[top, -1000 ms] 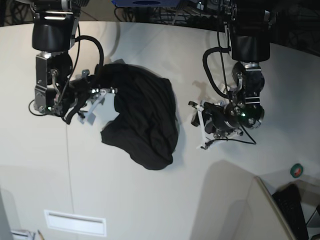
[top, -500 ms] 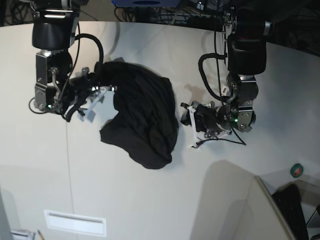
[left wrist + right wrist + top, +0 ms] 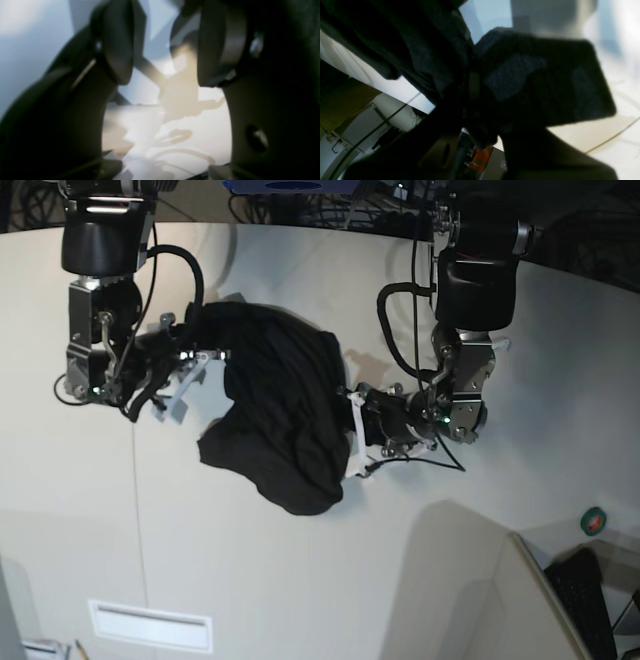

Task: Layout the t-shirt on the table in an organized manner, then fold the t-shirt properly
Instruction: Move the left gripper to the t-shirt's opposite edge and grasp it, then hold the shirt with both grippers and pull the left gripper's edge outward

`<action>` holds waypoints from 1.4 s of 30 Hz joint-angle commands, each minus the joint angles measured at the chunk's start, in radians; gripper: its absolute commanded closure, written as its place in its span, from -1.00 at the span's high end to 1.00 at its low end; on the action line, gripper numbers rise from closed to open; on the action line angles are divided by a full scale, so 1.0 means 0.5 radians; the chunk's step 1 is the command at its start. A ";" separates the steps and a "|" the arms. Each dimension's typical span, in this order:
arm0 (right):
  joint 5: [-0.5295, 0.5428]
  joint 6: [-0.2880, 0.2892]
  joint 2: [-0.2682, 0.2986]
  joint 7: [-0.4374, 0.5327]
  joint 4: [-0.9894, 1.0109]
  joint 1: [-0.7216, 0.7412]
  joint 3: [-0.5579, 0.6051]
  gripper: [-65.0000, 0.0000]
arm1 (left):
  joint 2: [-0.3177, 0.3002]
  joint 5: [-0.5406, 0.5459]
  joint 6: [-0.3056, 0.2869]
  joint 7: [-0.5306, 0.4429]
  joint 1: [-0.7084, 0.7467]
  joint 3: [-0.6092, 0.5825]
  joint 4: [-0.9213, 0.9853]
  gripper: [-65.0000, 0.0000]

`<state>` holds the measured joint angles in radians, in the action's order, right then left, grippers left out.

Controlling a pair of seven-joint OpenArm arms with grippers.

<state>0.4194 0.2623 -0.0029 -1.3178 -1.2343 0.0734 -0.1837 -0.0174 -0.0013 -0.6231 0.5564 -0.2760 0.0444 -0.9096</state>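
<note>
The black t-shirt (image 3: 285,415) lies bunched in a crumpled heap on the cream table (image 3: 300,580). My right gripper (image 3: 195,368), on the left of the base view, is shut on the t-shirt's upper left edge. In the right wrist view, dark cloth (image 3: 432,50) fills the space around that gripper (image 3: 472,82). My left gripper (image 3: 352,437) sits low at the t-shirt's right edge. Its fingers (image 3: 117,45) stand apart in the left wrist view, with only bare table (image 3: 200,130) between them.
A thin seam line (image 3: 135,510) runs down the table on the left. A small white rectangular plate (image 3: 150,625) lies near the front left edge. At the right edge sit a small green and red object (image 3: 593,521) and a dark panel (image 3: 585,600).
My left arm has swung leftwards across the table until its gripper reached the t-shirt's right edge. The right gripper has barely moved.
</note>
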 commanded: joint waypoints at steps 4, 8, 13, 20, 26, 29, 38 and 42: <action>0.028 0.011 0.007 -0.014 -0.031 0.030 -0.002 -1.00 | 0.061 -0.042 -0.001 0.064 0.020 -0.041 -0.011 -1.00; 0.028 0.011 0.007 -0.014 -0.031 0.030 -0.002 -1.00 | 0.058 -0.045 0.076 0.095 0.001 -0.047 0.013 -1.00; 0.028 0.011 0.007 -0.014 -0.031 0.036 -0.002 -1.00 | 0.012 -0.026 0.079 0.125 0.026 -0.041 -0.235 -1.00; 0.028 0.011 0.007 -0.014 -0.031 0.048 -0.002 -1.00 | 0.006 -0.026 0.072 0.248 -0.002 0.106 -0.487 -1.00; 0.022 0.011 0.010 -0.014 -0.031 0.048 -0.002 -1.00 | 0.006 -0.039 0.069 0.276 -0.066 0.121 -0.582 -1.00; 0.022 0.011 0.010 -0.014 -0.031 0.045 -0.002 -1.00 | 0.009 -0.048 0.069 0.276 -0.069 0.118 -0.505 -1.00; 0.019 0.011 0.010 -0.011 -0.031 0.042 -0.002 -1.00 | 0.006 -0.030 0.076 0.466 -0.020 0.140 -0.637 -0.47; 0.019 0.011 0.010 -0.011 -0.031 0.042 -0.002 -1.00 | -0.013 -0.048 0.076 0.592 -0.023 0.140 -0.662 -0.25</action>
<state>0.4191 0.2623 -0.0006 -1.3209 -1.2343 0.0788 -0.1833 -0.0204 -0.0292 -0.5831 0.8581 -0.2680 0.1123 -1.2282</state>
